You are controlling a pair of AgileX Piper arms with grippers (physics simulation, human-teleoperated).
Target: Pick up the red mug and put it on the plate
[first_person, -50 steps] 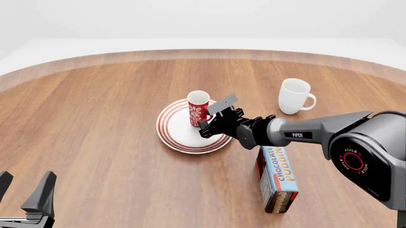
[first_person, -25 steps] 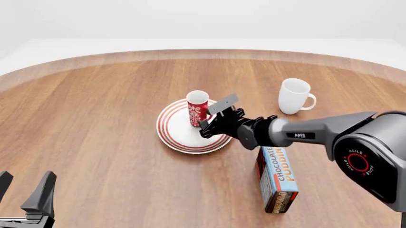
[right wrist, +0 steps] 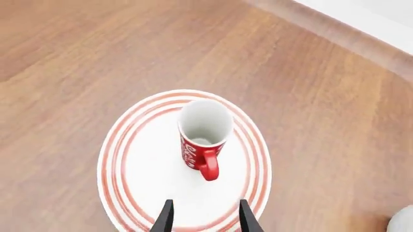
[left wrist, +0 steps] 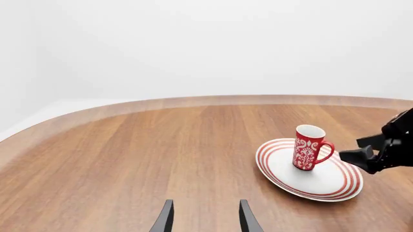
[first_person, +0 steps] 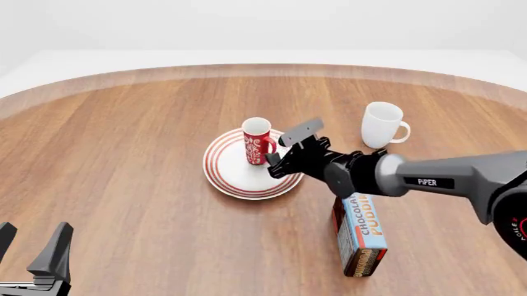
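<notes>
red mug (first_person: pixel 257 140): upright on the plate, centre of the front frame, a bit toward the plate's upper half; white inside, loop handle facing the right gripper; nothing touches it.
red mug, wrist views: in the right wrist view (right wrist: pixel 204 136) seen from above, handle pointing at the fingers; in the left wrist view (left wrist: pixel 310 147) at right of frame, handle to the right.
plate (first_person: pixel 224 172): flat on the wooden table, red rings round the rim, mug standing on its white middle (also (left wrist: pixel 335 182), (right wrist: pixel 139 193)).
right gripper (first_person: pixel 287 154): just right of the mug in the front frame, over the plate's right edge, fingers spread and holding nothing; clear gap between fingertips and handle.
right gripper fingers (right wrist: pixel 165 218): two dark tips at the bottom of the right wrist frame, apart, plate showing between them.
left gripper (first_person: pixel 31 251): lower left corner of the front frame, well apart from the plate, fingers parted, nothing held; tips also at the bottom edge of the left wrist frame (left wrist: pixel 205 218).
white mug (first_person: pixel 382 125): upright, upper right of centre, handle to the right, well apart from the plate.
pudding box (first_person: pixel 360 230): lower right of centre, lying on the table below the right arm; whether the arm touches it is hard to tell (probably just passes above).
table (first_person: pixel 123 154): brown wood, curved far edge.
</notes>
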